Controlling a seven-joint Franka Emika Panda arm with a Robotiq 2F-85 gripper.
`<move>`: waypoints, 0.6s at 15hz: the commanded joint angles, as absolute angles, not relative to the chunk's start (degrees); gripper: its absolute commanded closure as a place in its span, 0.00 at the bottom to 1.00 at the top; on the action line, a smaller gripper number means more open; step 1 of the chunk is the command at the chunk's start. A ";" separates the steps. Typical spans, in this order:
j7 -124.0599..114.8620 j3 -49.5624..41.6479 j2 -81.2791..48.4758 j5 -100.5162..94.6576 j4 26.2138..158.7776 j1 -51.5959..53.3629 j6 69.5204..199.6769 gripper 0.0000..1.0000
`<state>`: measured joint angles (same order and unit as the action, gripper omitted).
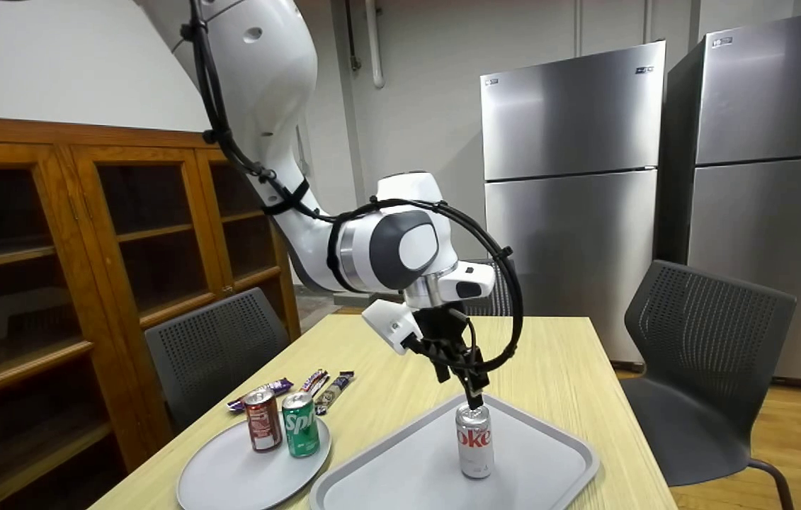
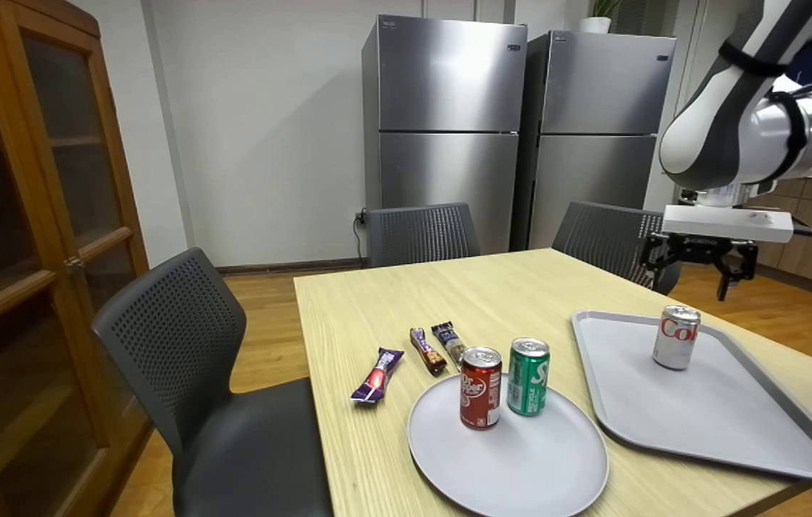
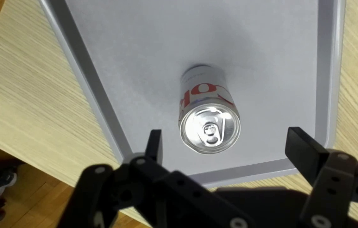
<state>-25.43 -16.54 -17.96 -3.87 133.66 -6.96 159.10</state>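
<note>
The gripper [image 2: 688, 283] is positioned above a silver-and-white cylindrical drink can [image 2: 677, 337] with red lettering. The jaws stand wide apart and hold nothing; in the wrist view the round metal lid [image 3: 210, 129] appears between the black fingers [image 3: 305, 152], clear of both. The can stands upright on a grey rectangular tray [image 2: 721, 409] with a raised rim, which rests on a light wood-grain bench [image 2: 377, 309]. Just beside the tray, a light grey round plate [image 2: 513, 474] carries a dark red metal can [image 2: 480, 391] and a green metal can [image 2: 528, 377], both upright, set side by side. Near the plate lie a purple-wrapped bar [image 2: 377, 377], a brown-and-purple-wrapped bar [image 2: 428, 350] and a dark-blue-wrapped bar [image 2: 449, 342]. A dark grey chair [image 1: 708, 354] with a perforated back stands beside the bench; two stainless-steel refrigerators [image 2: 445, 93] stand beyond it in both exterior views
</note>
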 commanded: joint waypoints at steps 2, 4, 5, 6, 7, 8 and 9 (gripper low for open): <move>-24.87 -17.02 -22.21 -2.46 129.23 -6.23 157.34 0.00; -24.91 -17.18 -23.66 -2.35 128.07 -6.11 157.06 0.00; -24.96 -17.29 -24.37 -2.35 127.51 -6.01 156.92 0.00; -24.95 -17.34 -24.97 -2.30 127.03 -5.97 156.81 0.00; -25.01 -17.46 -25.65 -2.30 126.55 -5.89 156.68 0.00; -25.06 -17.58 -26.23 -2.29 126.12 -5.81 156.58 0.00; -25.04 -17.62 -26.78 -2.21 125.75 -5.80 156.44 0.00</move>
